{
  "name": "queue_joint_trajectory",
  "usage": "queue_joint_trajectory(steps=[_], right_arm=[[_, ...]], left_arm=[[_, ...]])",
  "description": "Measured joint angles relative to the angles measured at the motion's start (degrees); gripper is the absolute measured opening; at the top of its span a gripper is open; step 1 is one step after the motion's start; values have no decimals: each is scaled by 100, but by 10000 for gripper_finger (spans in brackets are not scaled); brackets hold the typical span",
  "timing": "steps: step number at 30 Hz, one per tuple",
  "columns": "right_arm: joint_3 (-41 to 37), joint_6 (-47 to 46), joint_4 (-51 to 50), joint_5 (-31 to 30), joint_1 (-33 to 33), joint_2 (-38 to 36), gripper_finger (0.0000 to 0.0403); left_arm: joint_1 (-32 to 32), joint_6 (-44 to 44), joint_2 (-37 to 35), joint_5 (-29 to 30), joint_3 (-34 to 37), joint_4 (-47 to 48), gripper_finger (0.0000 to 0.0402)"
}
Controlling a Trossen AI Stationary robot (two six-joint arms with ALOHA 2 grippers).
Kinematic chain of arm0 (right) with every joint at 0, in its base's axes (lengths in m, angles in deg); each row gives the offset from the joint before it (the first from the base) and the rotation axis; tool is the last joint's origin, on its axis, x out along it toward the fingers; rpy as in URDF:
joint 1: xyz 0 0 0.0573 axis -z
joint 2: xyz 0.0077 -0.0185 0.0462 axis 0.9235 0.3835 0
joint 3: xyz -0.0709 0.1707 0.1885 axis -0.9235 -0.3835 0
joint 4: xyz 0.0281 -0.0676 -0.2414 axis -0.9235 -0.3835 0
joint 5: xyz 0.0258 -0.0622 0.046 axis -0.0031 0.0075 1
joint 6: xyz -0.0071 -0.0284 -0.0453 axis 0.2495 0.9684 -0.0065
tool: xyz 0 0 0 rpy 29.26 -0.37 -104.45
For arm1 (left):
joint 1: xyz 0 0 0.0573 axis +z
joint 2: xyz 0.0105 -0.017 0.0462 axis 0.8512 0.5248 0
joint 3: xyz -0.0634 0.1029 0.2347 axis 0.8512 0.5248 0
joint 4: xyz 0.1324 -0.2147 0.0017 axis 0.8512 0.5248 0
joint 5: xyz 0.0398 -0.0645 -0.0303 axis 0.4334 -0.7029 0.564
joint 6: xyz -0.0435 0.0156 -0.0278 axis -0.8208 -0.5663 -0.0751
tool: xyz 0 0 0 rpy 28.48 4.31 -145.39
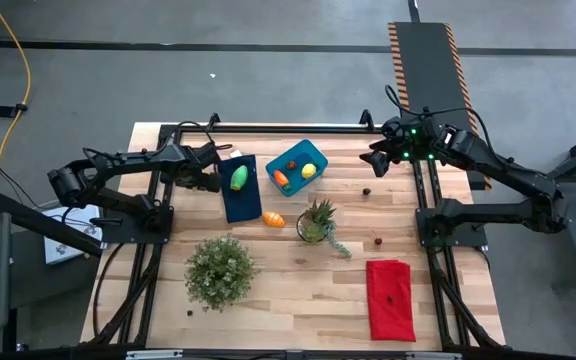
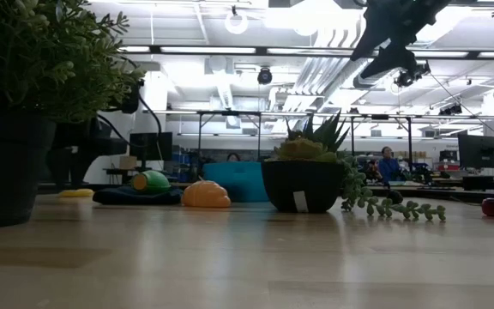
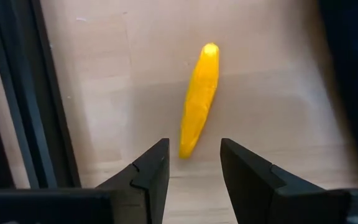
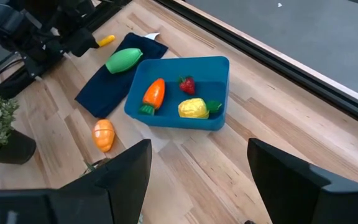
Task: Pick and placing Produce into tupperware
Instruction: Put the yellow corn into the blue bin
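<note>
Tub: the tupperware point(image 1: 296, 167) sits at the far middle of the table point(image 1: 438, 310), just right of a dark blue cloth point(image 1: 240, 198)
Already in: a carrot point(image 4: 153, 94), a lemon point(image 4: 193, 108) and a small red strawberry point(image 4: 187, 84) lie inside the tub, so I judge the job roughly half done
Left to place: a green oval point(image 1: 239, 177) rests on the cloth; an orange oval point(image 1: 274, 219) lies on the wood just near of the cloth's right corner; a long yellow piece point(image 3: 199, 99) lies on the wood left of the cloth
Other bits: small dark red items point(image 1: 377, 240) lie on the right half of the table, too small to name
Left arm: reaches in from the left edge along the far side, with the left gripper point(image 3: 194, 163) low over the table beside the cloth's far left corner
Left claw: released, fingers spread with nothing between them; the yellow piece lies just ahead of the gap, its near tip about level with the fingertips
Step in hand: by my reading, lining up to take the yellow piece
Right arm: folded back at the far right corner, with the right gripper point(image 4: 199, 162) held high and looking across at the tub
Right claw: released and empty, waiting
Bystanders: a bushy plant point(image 1: 220, 270), a spiky plant point(image 1: 316, 222) and a red cloth point(image 1: 390, 298) take no part
</note>
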Motion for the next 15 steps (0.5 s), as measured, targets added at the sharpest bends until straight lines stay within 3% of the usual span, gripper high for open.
queue_joint_trajectory(steps=[15], right_arm=[[0,2,0,9,0,0,256]], left_arm=[[2,97,4,105,0,-138,131]])
